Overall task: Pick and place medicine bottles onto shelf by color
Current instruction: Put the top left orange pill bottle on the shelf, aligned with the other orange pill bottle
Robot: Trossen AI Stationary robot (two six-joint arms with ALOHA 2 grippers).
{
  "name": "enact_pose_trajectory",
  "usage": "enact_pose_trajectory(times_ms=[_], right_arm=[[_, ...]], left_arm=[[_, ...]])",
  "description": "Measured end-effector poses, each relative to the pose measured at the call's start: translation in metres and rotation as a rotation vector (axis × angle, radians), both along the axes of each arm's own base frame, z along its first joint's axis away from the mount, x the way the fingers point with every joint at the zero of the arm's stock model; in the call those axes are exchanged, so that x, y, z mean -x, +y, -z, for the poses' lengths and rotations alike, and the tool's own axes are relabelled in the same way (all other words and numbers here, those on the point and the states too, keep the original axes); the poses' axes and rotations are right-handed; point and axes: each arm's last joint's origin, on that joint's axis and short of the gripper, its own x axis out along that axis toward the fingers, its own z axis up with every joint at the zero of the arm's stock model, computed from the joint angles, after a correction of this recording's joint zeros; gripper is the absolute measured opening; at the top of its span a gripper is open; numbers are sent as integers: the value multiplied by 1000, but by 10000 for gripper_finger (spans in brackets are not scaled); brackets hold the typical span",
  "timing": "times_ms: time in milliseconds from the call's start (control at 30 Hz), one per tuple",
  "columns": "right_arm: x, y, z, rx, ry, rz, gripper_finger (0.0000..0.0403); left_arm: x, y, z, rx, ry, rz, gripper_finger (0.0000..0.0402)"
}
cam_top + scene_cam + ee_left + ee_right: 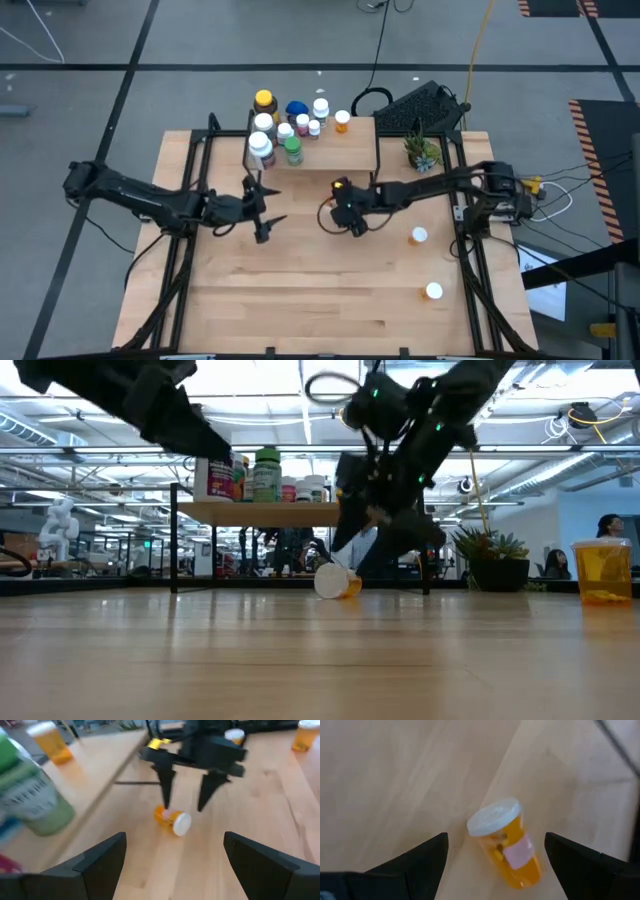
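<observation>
An orange medicine bottle with a white cap lies on its side on the table, in front of the shelf. My right gripper hangs open just above it, pointing down, one finger to each side and neither touching; the left wrist view shows the same bottle below those fingers. My left gripper is open and holds nothing, to the left of the bottle and facing it. Several bottles stand upright on the shelf, from its left end to past its middle, among them a green one, a blue one and an orange one.
Two more orange bottles with white caps stand on the table's right side. A small potted plant is at the shelf's right end. The shelf's thin dark legs stand close behind both grippers.
</observation>
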Motion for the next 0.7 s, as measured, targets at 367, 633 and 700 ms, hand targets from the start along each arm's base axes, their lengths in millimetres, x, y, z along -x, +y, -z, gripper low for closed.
enact_pose_trajectory(times_ms=[367,633,700], right_arm=[[-12,-19,22,40,-20,-68,289],[-13,-18,36,2,14,-30,229],[-14,-15,35,-20,2,-1,211]], left_arm=[[-25,-10,58,49,128,94,337],[-37,-12,77,36,147,98,337],[-38,-12,78,42,143,95,337]])
